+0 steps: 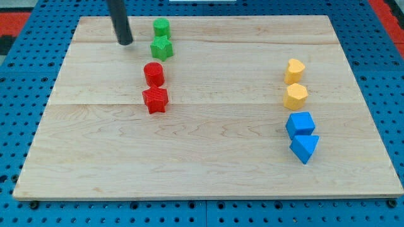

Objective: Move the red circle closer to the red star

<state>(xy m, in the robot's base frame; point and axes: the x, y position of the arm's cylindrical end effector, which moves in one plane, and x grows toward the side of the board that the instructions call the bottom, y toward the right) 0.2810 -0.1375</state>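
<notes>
- Resting on the board near its top-left corner, my tip (125, 43) touches no block; being a bare rod, it has no jaws to open or close and holds nothing — it can only push.
- Nearest to it, just to the view's right, is the green star (161, 47), with the green circle (161, 28) just above that one, at the board's top edge. Neither belongs to the task, so both are best left alone.
- Below the green pair sits the red circle (154, 74), and directly beneath it the red star (155, 99). The two reds look nearly touching, perhaps with a thin gap; I cannot tell for sure.
- Judging by how they lie, the task seems close to done or done already — little room remains between the circle and the star.
- If one more nudge is wanted, it calls for a push from above the circle toward the view's bottom. The tip stands up and to the left of the circle, and the green star crowds the space just above the circle, so getting in there without knocking the green star looks tight.
- Well apart, on the view's right, a column stands: yellow heart (294, 70), yellow hexagon (295, 96), blue cube (300, 123), blue triangle (305, 148). They play no part.
- All sit on the wooden board (221, 170).
</notes>
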